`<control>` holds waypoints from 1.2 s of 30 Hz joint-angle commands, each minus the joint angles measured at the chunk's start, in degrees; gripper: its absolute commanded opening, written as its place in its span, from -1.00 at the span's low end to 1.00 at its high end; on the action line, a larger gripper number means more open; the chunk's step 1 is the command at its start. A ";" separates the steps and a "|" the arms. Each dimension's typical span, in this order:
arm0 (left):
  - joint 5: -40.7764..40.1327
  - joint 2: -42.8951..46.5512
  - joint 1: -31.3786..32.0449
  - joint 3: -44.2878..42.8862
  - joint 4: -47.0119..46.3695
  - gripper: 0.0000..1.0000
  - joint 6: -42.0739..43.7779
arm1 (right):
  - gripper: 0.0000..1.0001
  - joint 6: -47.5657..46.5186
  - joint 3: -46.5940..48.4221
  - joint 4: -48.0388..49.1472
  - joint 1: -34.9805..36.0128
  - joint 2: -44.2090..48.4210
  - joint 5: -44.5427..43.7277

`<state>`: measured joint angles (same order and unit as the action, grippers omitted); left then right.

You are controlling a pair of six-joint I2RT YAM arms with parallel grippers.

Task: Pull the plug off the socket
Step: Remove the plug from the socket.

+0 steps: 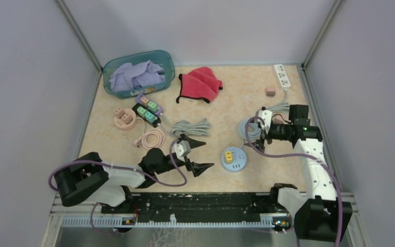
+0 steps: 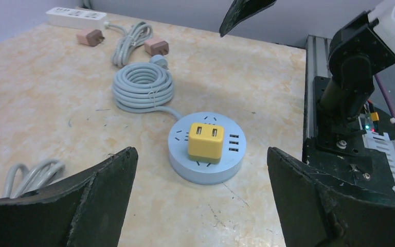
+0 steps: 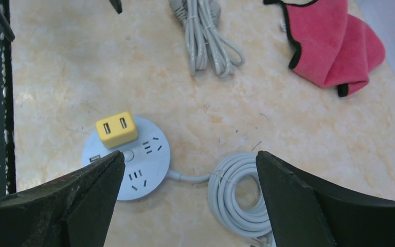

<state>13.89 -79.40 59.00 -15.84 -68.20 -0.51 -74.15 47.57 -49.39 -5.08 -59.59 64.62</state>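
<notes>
Starting at the left, the left gripper sits close to the bench's near edge, its two dark fingers spread wide with nothing between them. Its wrist camera cuts both fingers off at the bottom of the frame. Just right of it, about midway along the near edge, there's the round pale-blue socket lying flat. The yellow plug is seated on top, toward the disc's left rim. It's a squat rounded cube with two USB slots showing on its upper face, and its prongs are hidden down inside the socket. Nothing touches it. Moving right, the socket's grey cord lies coiled, though from above part of that coil is covered by the right gripper, whose fingers are hard to pick out there. Its own camera shows them wide apart, hanging over plug and coil, holding nothing.
</notes>
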 commanded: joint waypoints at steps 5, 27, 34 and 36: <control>-4.78 5.24 -3.02 6.27 -5.68 1.00 -6.54 | 0.98 16.34 2.35 5.20 0.51 2.94 12.04; 6.50 -7.00 -10.30 8.55 -23.53 0.82 -16.27 | 0.78 13.17 -8.81 13.10 21.95 -0.16 -14.51; 6.76 -7.09 -10.68 8.72 -23.98 0.64 -16.98 | 0.76 14.68 -9.66 15.44 26.31 -3.50 -19.08; 6.97 -7.26 -10.74 8.76 -24.20 0.64 -17.02 | 0.75 14.99 -9.98 16.41 27.85 -4.81 -20.98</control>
<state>19.53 -86.00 48.62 -6.31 -86.17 -16.29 -60.51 38.22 -36.60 20.23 -62.67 47.09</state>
